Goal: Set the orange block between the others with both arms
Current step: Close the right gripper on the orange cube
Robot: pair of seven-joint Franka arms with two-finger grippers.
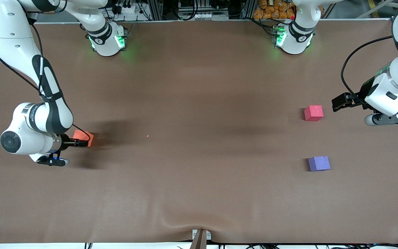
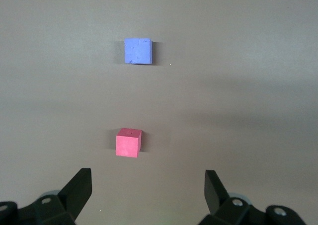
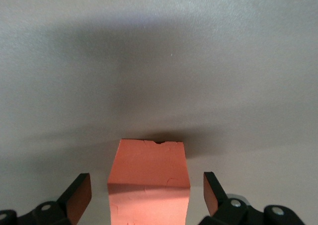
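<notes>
The orange block [image 1: 84,137] [image 3: 149,183] sits on the brown table at the right arm's end. My right gripper [image 1: 78,141] [image 3: 147,192] is low around it and open: the block stands between the fingers [image 3: 79,196] with a gap on each side. At the left arm's end, the pinkish-red cube [image 1: 313,113] [image 2: 128,142] lies farther from the front camera than the purple-blue cube [image 1: 319,163] [image 2: 137,51], with bare table between them. My left gripper [image 1: 338,103] [image 2: 148,186] is open and empty, high above the table and pointing down.
A tiny orange crumb [image 1: 147,136] lies on the table toward the middle. The two arm bases [image 1: 107,39] [image 1: 292,38] stand along the table's back edge. A small clamp [image 1: 201,237] sits at the front edge, where the cover wrinkles.
</notes>
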